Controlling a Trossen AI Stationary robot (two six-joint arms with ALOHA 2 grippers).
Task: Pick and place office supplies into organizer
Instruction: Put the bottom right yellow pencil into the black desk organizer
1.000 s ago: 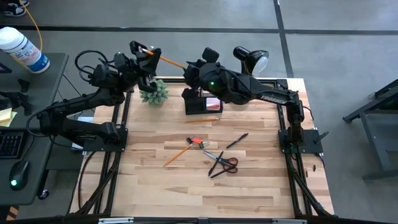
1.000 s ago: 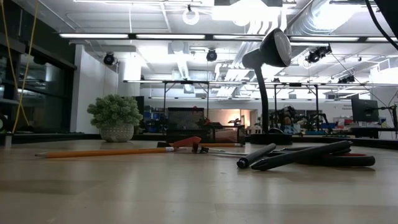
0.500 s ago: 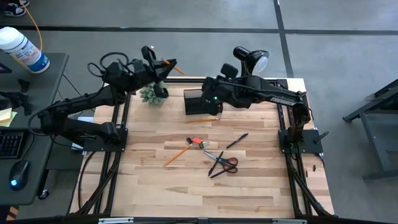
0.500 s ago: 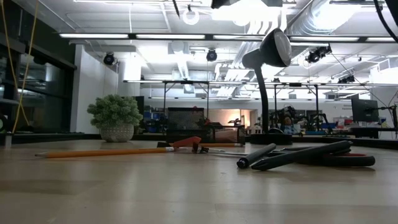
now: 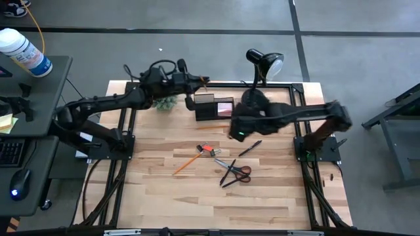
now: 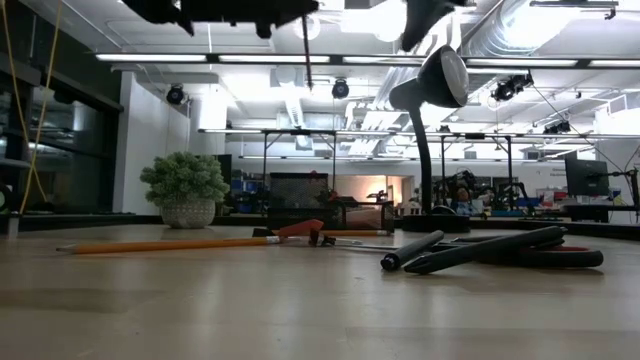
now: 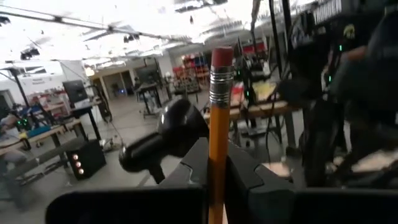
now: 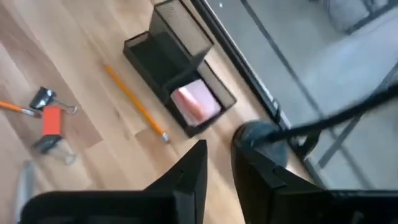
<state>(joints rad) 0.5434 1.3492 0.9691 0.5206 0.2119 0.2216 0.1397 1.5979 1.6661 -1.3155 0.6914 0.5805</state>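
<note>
Left tool (image 5: 191, 81) is clamped tight on an orange pencil (image 7: 217, 124), eraser end up, carried above the organizer's (image 5: 213, 107) tall compartment, presumably so it can drop in upright. That caddy sits at the bench's (image 5: 197, 196) far edge; its low tray holds the pink sticky-note pad (image 8: 196, 104), and one pencil (image 8: 134, 102) lies just in front. Mid-bench wait another pencil (image 5: 186, 162), a red eraser-like piece (image 5: 207, 149), scissors (image 5: 235, 173) and black pen (image 5: 250, 148). Right tool (image 8: 217, 163) hovers beside the caddy, fingers slightly apart, seemingly empty.
</note>
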